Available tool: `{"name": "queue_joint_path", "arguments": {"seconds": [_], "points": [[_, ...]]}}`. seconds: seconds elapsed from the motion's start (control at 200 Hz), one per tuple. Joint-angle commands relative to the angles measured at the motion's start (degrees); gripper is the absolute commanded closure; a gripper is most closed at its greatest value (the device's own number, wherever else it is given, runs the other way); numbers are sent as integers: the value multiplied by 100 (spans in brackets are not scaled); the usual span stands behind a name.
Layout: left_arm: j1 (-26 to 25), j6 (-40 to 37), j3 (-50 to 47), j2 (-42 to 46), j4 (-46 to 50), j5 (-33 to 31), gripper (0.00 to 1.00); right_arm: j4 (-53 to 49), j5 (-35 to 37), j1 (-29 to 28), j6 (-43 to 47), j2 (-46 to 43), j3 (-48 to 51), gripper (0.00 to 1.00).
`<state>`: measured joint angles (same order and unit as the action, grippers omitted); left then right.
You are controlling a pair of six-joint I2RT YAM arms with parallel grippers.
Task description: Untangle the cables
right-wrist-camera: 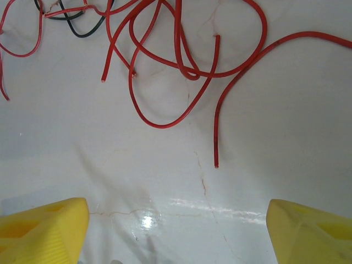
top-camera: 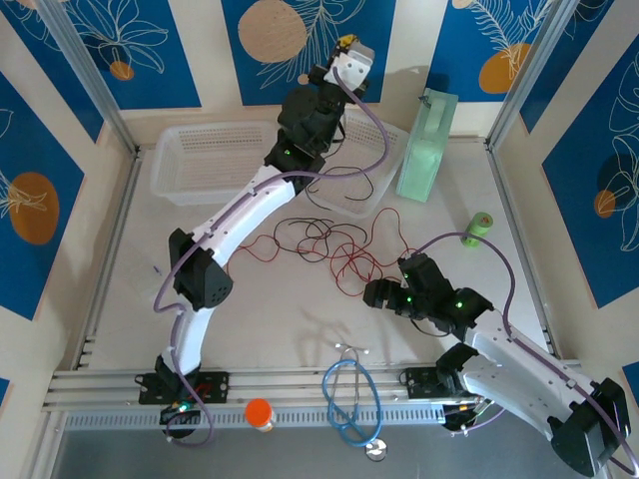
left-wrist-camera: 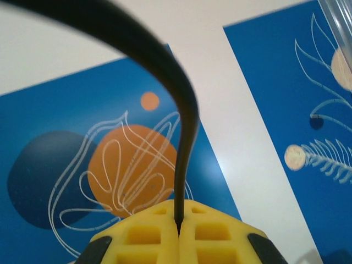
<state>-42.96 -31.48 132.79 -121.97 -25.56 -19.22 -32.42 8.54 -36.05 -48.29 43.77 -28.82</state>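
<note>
From above, the left pincer (top-camera: 346, 43) is raised high at the back near the white basket (top-camera: 210, 150), and the right pincer (top-camera: 374, 293) sits low just beside the red cables (top-camera: 334, 247) tangled in the middle of the counter (top-camera: 270, 309). The left wrist camera shows that pincer clamped shut on a black cable (left-wrist-camera: 184, 132) arching upward. In the right wrist view the yellow fingers (right-wrist-camera: 44, 228) stand wide apart, holding nothing, with red loops on the counter ahead.

You are looking at a white table (top-camera: 270, 309) with the cables (top-camera: 334, 244), mostly red, lying in loose loops at its centre. A white basket (top-camera: 215, 160) is sitting at eleven o'clock, a green container (top-camera: 427, 150) at one, a green roll (top-camera: 480, 228) at three, and a blue stethoscope (top-camera: 351, 404) at six.
</note>
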Motion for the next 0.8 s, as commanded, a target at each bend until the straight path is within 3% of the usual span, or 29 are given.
{"name": "queue_joint_path", "arguments": {"seconds": [0.0,0.515,0.795], "points": [[91,165,613,-120,-207,172,100,-133,-32,-27,-61,55,-109,16],[449,1294,1036,-1505,-171,-83,100,-277,-54,-16,-48,32,-43,16],[420,1586,1277,-964,-122,352,100,-405,-190,137,91,-53,-80,16]]}}
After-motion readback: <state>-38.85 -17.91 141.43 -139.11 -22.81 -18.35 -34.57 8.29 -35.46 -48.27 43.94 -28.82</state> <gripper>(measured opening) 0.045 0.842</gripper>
